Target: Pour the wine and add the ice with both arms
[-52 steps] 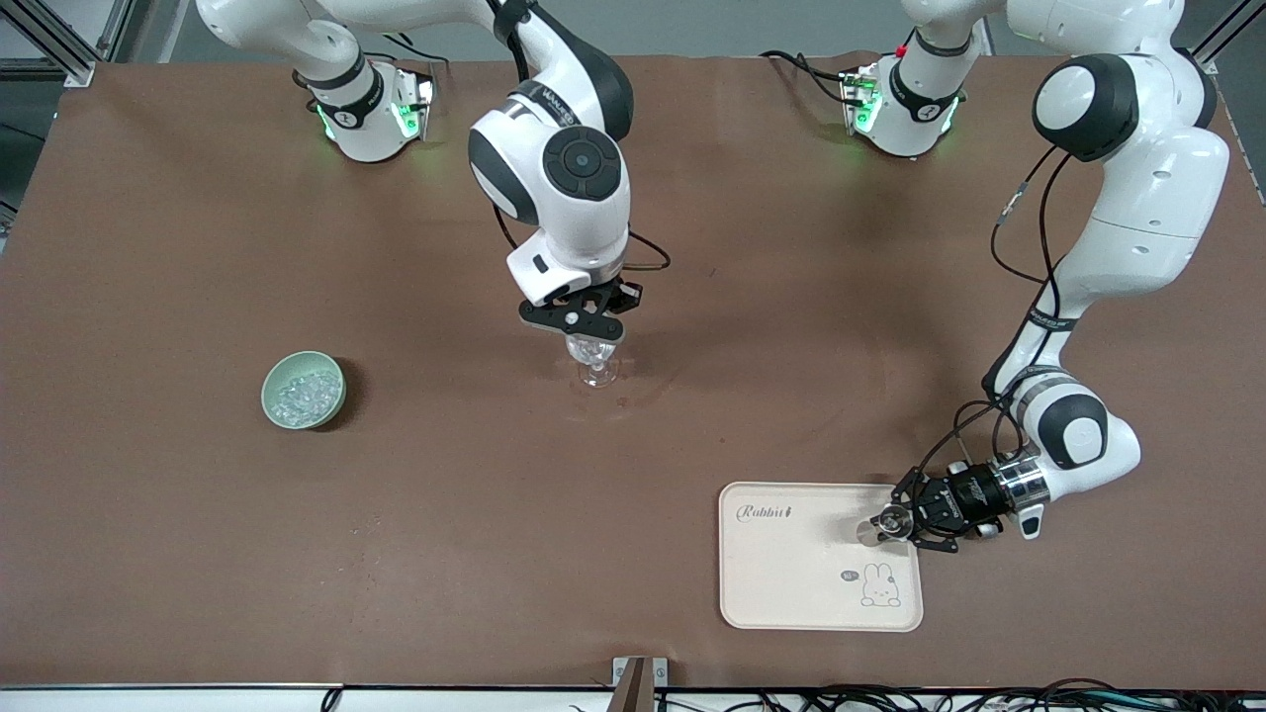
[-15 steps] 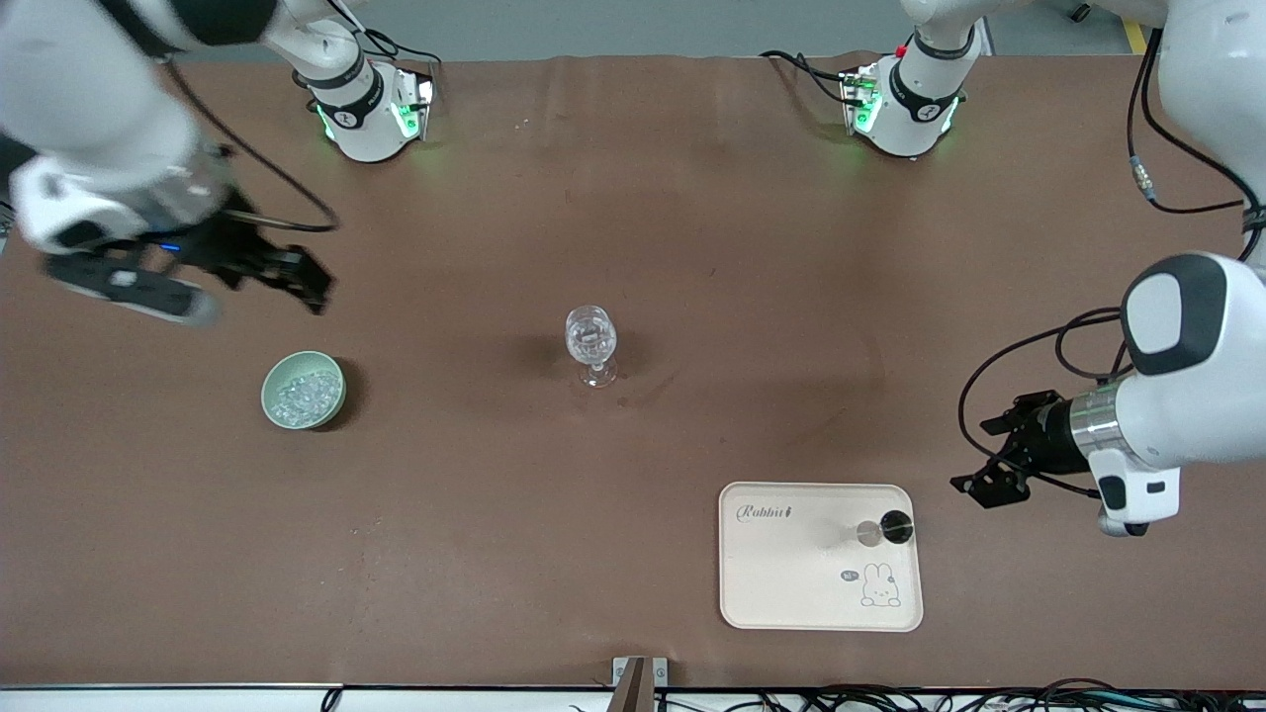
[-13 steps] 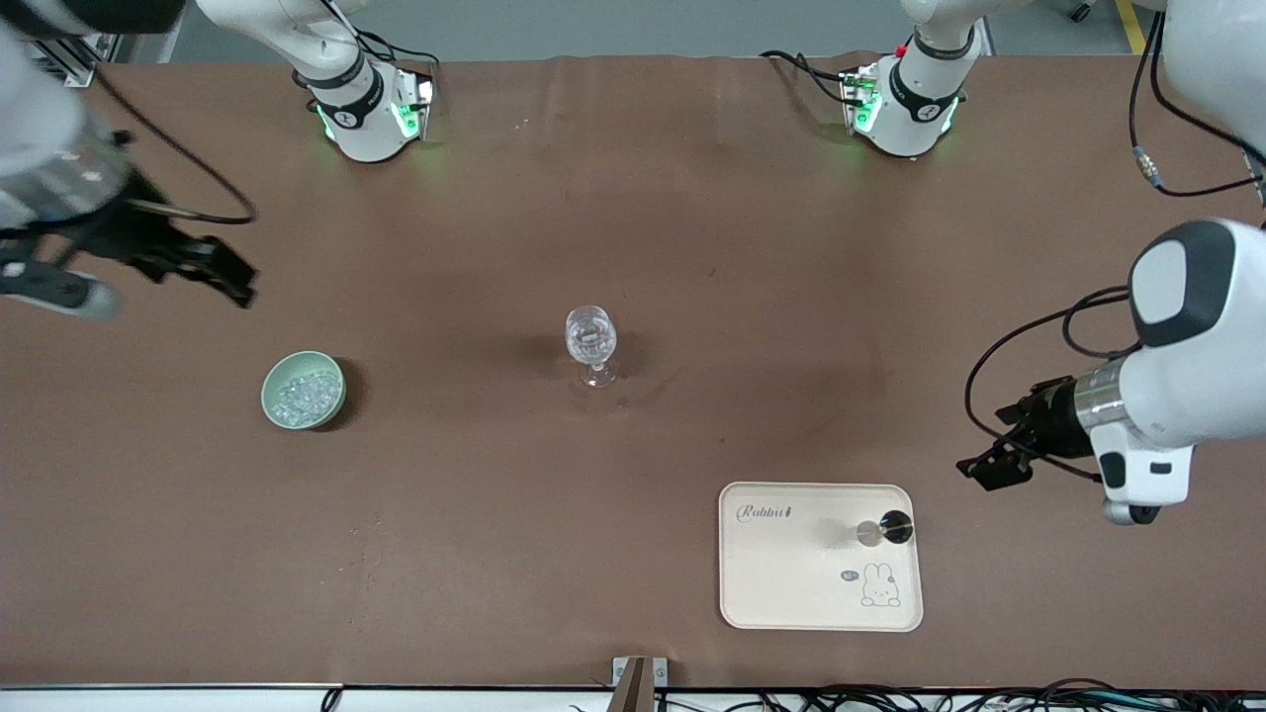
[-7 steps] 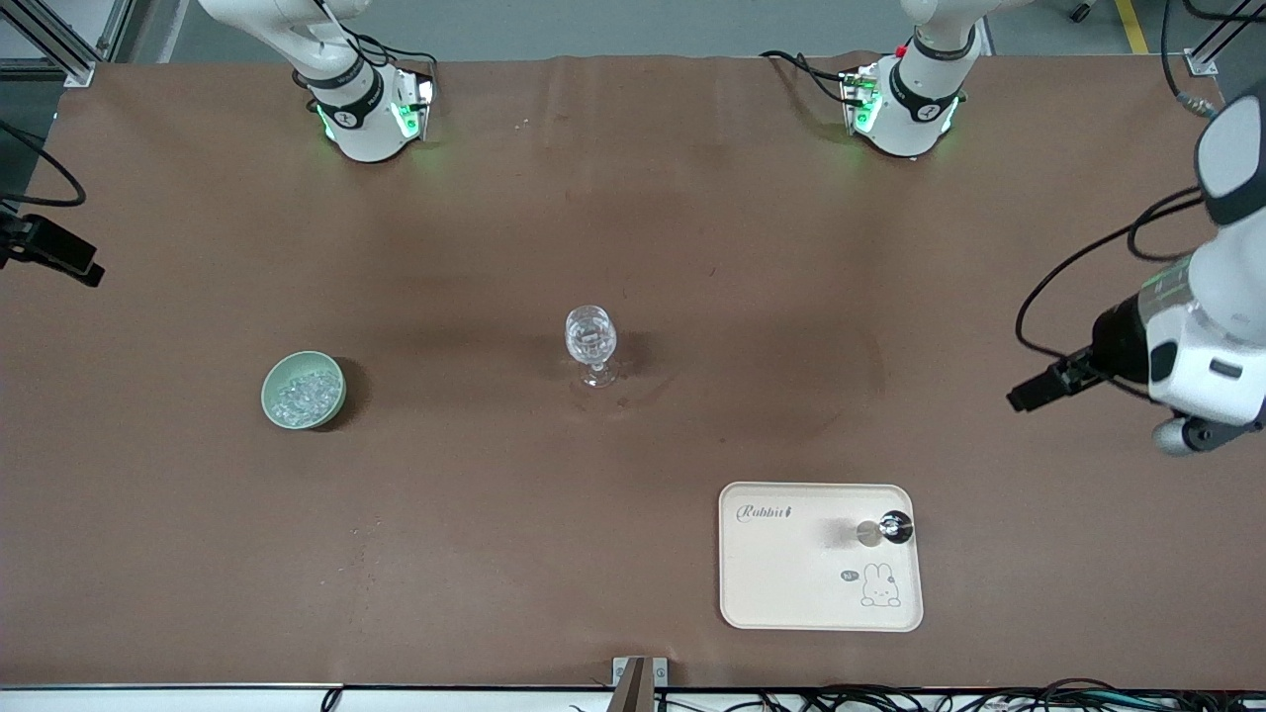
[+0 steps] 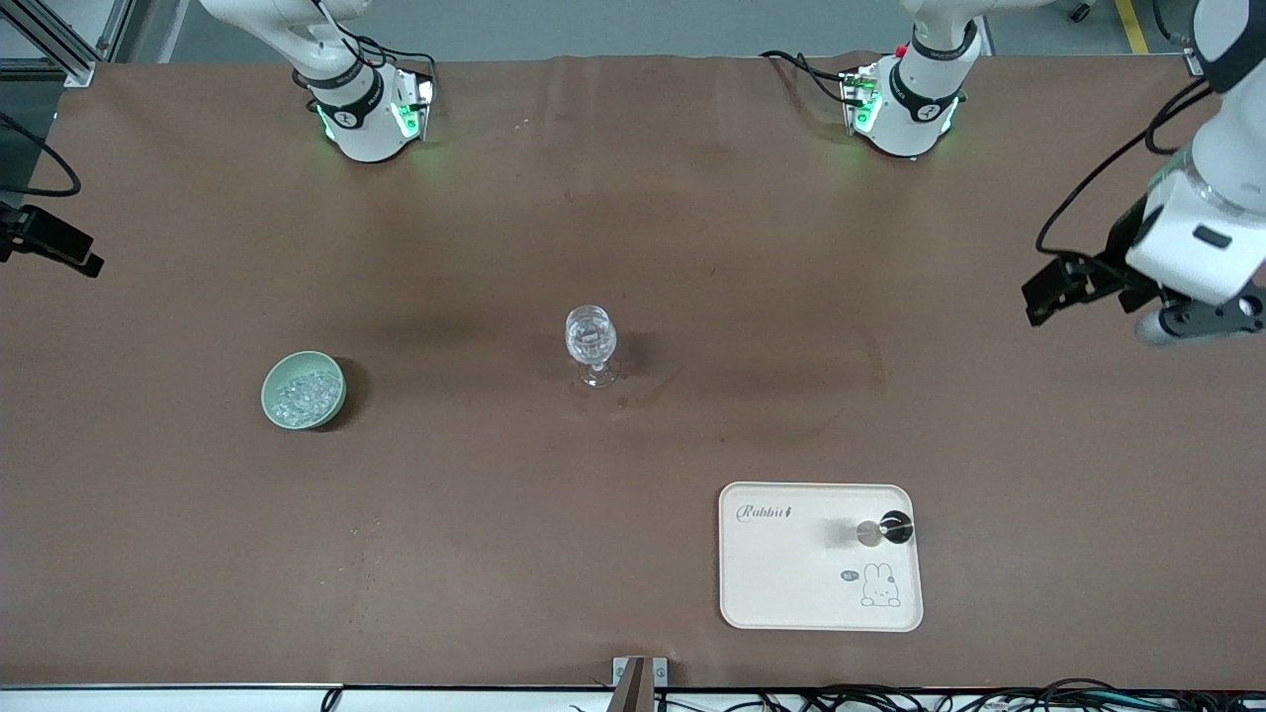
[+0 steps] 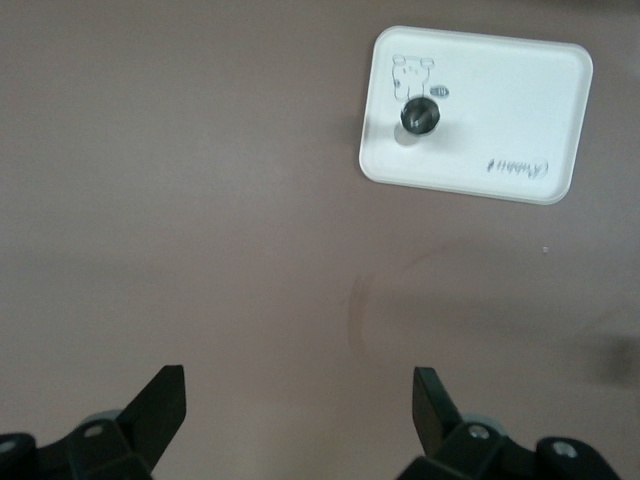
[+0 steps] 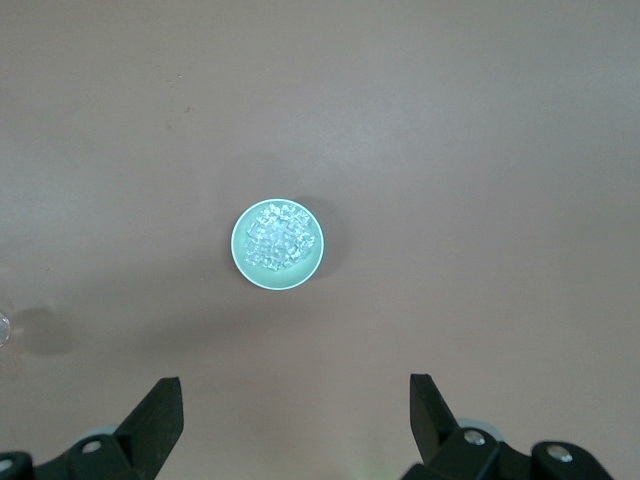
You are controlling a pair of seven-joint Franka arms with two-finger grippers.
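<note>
A clear wine glass (image 5: 590, 345) stands upright mid-table with small glassy bits in its bowl. A pale green bowl (image 5: 304, 390) of ice (image 5: 302, 393) sits toward the right arm's end; the right wrist view shows the bowl (image 7: 243, 262) and its ice (image 7: 278, 238) from high above. A small shiny metal cup stands on the cream tray (image 5: 791, 574), and it shows in the left wrist view (image 6: 418, 115) too. My left gripper (image 5: 1046, 290) is open and empty, raised over the left arm's end of the table. My right gripper (image 5: 54, 247) is open and empty, raised over the right arm's end.
The cream tray (image 6: 500, 90) with a rabbit print lies near the front edge, toward the left arm's end. The two green-lit arm bases (image 5: 371, 109) (image 5: 900, 104) stand along the table edge farthest from the camera. The brown tabletop (image 5: 593, 514) holds nothing else.
Both arms have swung up and outward, away from the wine glass and the tray, toward the table's ends. The glass, bowl, tray and cup have not moved in the last second.
</note>
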